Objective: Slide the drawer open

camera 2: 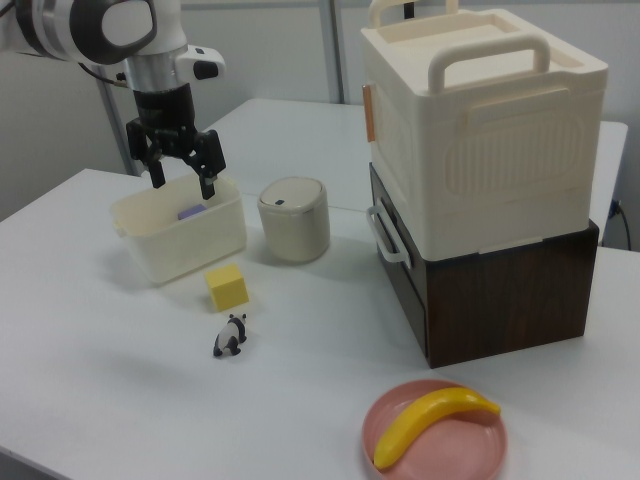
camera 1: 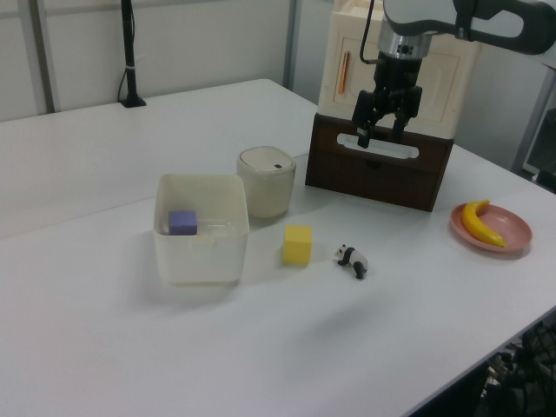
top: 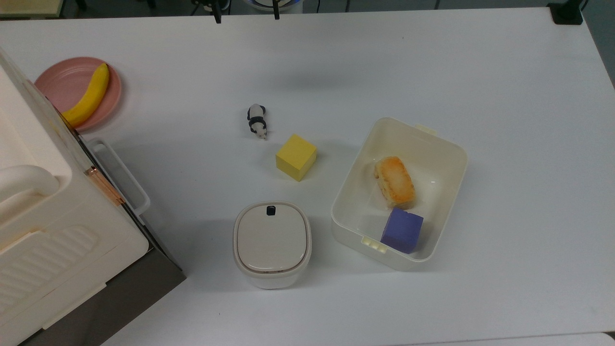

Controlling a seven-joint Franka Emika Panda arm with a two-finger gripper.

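The drawer (camera 2: 392, 262), dark brown front with a white loop handle (camera 2: 384, 236), sits shut in the cabinet (camera 2: 480, 150) on the worktop (top: 432, 72). The claw (camera 2: 182, 165) hangs spread, empty.

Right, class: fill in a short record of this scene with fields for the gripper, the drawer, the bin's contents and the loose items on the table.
gripper: gripper open, in the air
drawer: drawer shut, white handle free
bin contents: bin holds bread and purple block
loose items: yellow block, panda figure, lidded container
plate: pink plate with banana
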